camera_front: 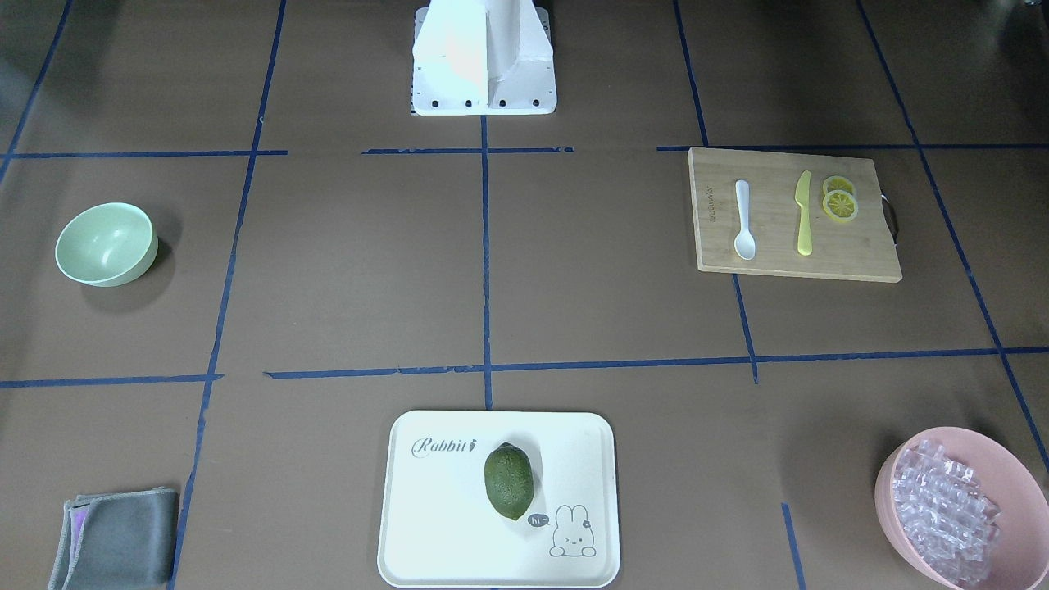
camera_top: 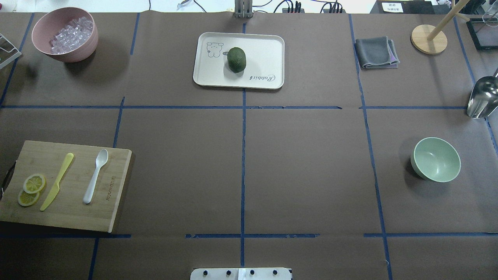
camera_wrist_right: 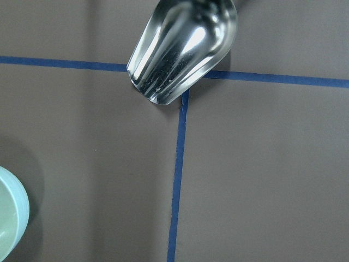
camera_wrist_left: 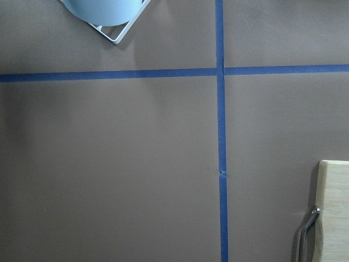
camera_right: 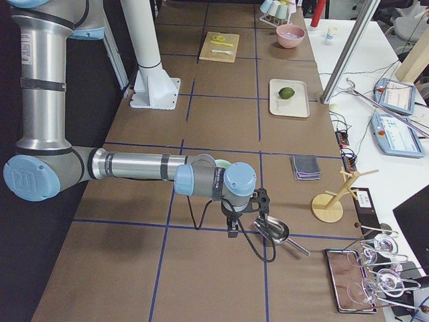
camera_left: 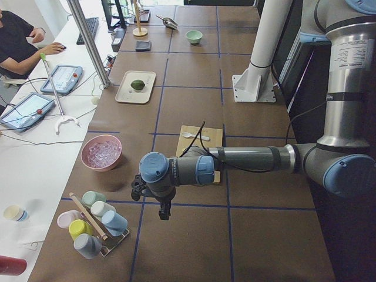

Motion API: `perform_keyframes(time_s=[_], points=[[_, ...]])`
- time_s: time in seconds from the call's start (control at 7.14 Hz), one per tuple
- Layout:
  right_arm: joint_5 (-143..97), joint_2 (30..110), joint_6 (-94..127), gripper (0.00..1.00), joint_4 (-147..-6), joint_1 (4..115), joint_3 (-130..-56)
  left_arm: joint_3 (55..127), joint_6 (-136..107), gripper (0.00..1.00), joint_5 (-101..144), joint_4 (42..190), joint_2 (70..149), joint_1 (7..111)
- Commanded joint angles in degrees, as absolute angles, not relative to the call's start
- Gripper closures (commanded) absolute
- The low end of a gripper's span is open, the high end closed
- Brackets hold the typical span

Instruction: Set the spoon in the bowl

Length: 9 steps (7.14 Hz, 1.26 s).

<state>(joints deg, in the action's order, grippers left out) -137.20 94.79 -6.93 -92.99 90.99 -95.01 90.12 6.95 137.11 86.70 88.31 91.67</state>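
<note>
The white spoon (camera_top: 95,175) lies on a wooden cutting board (camera_top: 78,217) on the left side of the overhead view, scoop pointing away from the robot. It also shows in the front view (camera_front: 743,220). The mint-green bowl (camera_top: 435,159) stands upright and empty far off on the right side (camera_front: 105,244). Its rim shows in the right wrist view (camera_wrist_right: 8,218). My left gripper (camera_left: 165,212) hangs past the board's end. My right gripper (camera_right: 234,229) hangs past the bowl. Both show only in side views, and they are open.
A yellow-green knife (camera_top: 57,181) and lemon slices (camera_top: 32,188) share the board. A pink bowl (camera_top: 74,54) of clear cubes, a white tray (camera_top: 264,50) with an avocado (camera_top: 236,59), a grey cloth (camera_top: 375,52), a metal scoop (camera_top: 482,97) and a cup rack (camera_left: 94,223) stand around the table.
</note>
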Motion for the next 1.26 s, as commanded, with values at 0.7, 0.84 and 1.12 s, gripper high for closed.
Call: perform_keyframes(time_s=[0.7,0.84,1.12], points=[[-137.29,94.75,-6.77,0.0,-92.99,91.49,-95.19,90.44,6.94,0.0,137.11,86.84,88.42,91.67],[-137.2,94.75,-6.85,0.0,-92.99,91.49,-95.27,90.53,6.94,0.0,137.2,86.84,88.42,91.67],[-136.5,92.13,-6.86,0.0,-91.77,91.49,-96.15,91.14,6.86,0.0,137.11,86.92,88.42,91.67]])
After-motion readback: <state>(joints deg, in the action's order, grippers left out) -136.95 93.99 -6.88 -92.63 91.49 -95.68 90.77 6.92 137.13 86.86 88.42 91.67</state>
